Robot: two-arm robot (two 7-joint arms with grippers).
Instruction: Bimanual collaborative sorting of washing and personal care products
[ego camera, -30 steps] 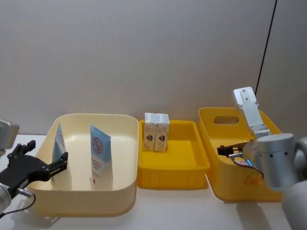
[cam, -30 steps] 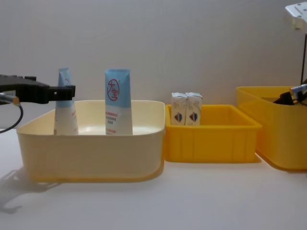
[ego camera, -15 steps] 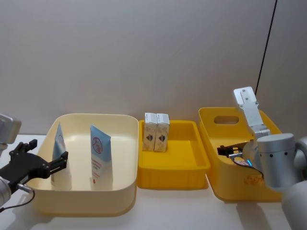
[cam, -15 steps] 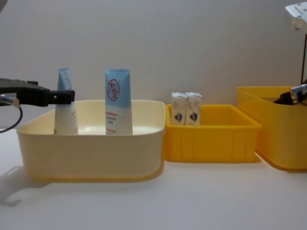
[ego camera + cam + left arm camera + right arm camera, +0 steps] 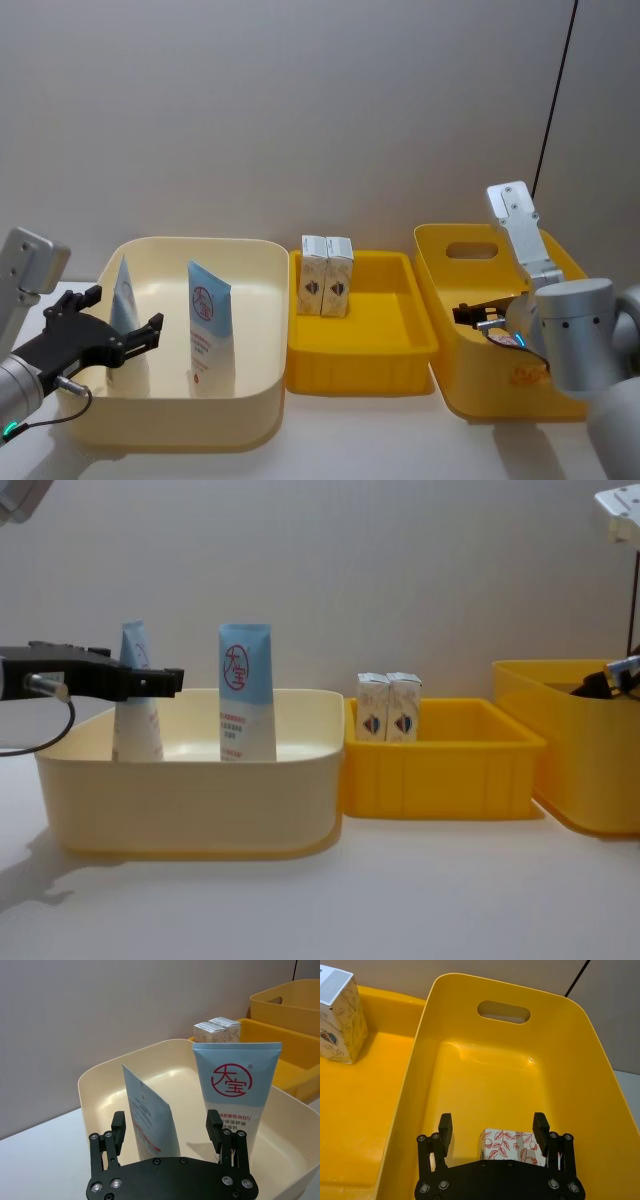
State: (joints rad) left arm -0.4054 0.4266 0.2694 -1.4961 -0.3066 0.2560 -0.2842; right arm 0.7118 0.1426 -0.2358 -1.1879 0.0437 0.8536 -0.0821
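Over the past second the left gripper (image 5: 165, 1122) has swung in from the outer side of the cream bin (image 5: 200, 243) and moved forward, so that its fingers now reach past the bin's rim and stand on either side of the thin-edged tube (image 5: 150, 1120), which is upright near the bin's left wall. That looks like the approach stage of a pick: the tube is lined up in the gap but not yet taken, and the sorting of this bin is still to be done. The fingers are spread wide, much wider than the tube. One finger is just beside the tube's flat face and the other is well clear of it, close to the second tube (image 5: 237, 1085), which stands upright farther in, showing its red circular logo. Nothing is gripped. The right gripper (image 5: 492, 1122) has not moved. It hangs inside the right yellow bin (image 5: 505, 990), fingers also spread, above a red-printed carton (image 5: 512, 1144) lying on the bin floor. Its fingers seem to stop short of the carton, though the angle makes that hard to judge. Two white cartons (image 5: 327, 275) stand side by side, touching, at the back of the middle tray (image 5: 420, 340).
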